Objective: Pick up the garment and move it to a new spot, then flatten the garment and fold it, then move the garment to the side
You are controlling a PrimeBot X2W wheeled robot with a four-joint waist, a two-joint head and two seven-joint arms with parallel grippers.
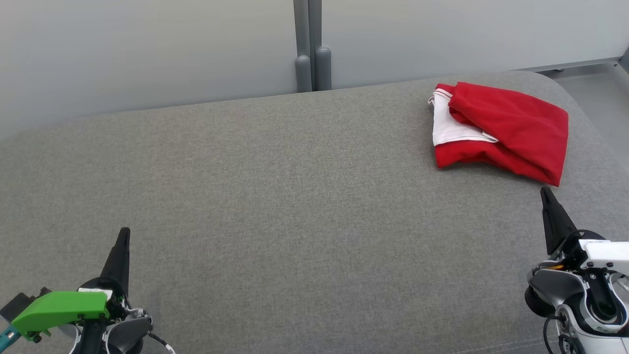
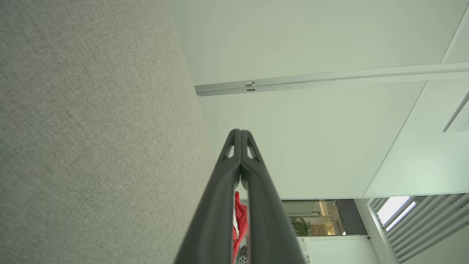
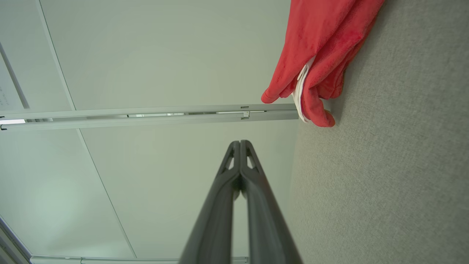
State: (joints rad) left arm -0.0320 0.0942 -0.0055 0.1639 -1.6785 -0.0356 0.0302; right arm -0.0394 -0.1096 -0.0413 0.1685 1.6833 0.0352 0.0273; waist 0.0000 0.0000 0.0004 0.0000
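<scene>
Red garment (image 1: 511,130) with a white panel lies folded and rumpled at upper right of the head view, on a grey woven-fabric cushion (image 1: 275,196) with a rounded corner. Left gripper (image 1: 124,233) at lower left and right gripper (image 1: 544,192) at lower right both have tapered dark fingers pressed together, holding nothing. Right tip sits near the garment's lower corner, not touching.

No readable text, labels, brands or numbers. Faint small marks, possibly print, on the pale wall panel (image 3: 4,96) at the left edge of the right wrist view; too small to read.
</scene>
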